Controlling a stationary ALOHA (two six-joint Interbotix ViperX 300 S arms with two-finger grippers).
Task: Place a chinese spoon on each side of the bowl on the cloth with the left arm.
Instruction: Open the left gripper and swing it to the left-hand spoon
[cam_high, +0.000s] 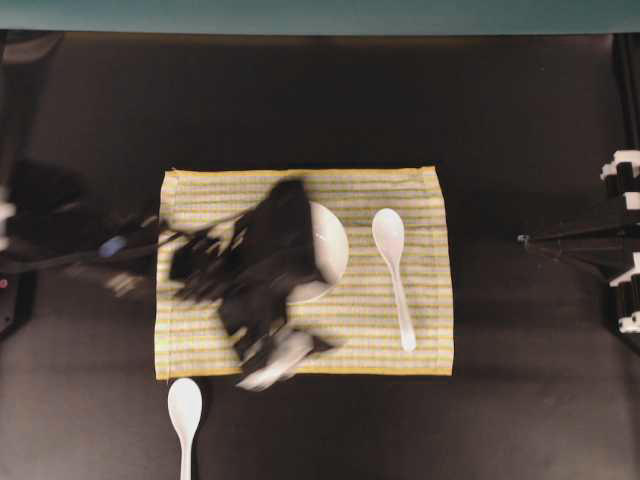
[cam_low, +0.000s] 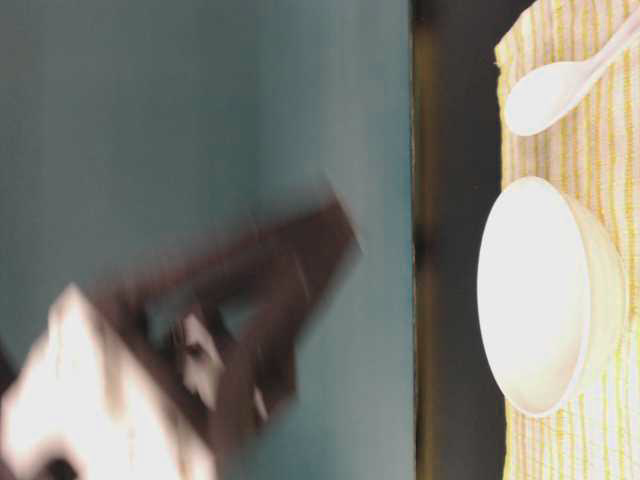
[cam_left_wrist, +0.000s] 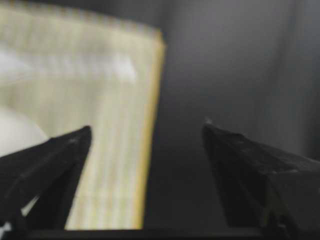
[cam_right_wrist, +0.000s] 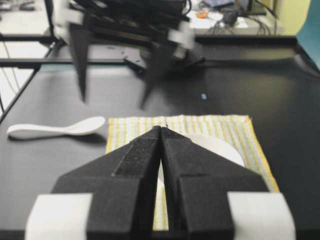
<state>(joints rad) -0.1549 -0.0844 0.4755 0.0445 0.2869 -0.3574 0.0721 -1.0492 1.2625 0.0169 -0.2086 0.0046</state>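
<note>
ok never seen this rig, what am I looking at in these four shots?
A two-armed table robot. One picture looks down from overhead, one sits at table level and lies on its side, and one camera rides on each wrist. On the black table lies a striped cloth with a white bowl on it. One white spoon lies on the cloth beside the bowl; a second spoon lies on the bare table. The left gripper, blurred, has its fingers spread and holds nothing. The right gripper is shut and empty.

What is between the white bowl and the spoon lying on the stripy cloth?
Just bare striped cloth. In the overhead view, nothing sits between the bowl and the spoon on the cloth; they lie apart.
</note>
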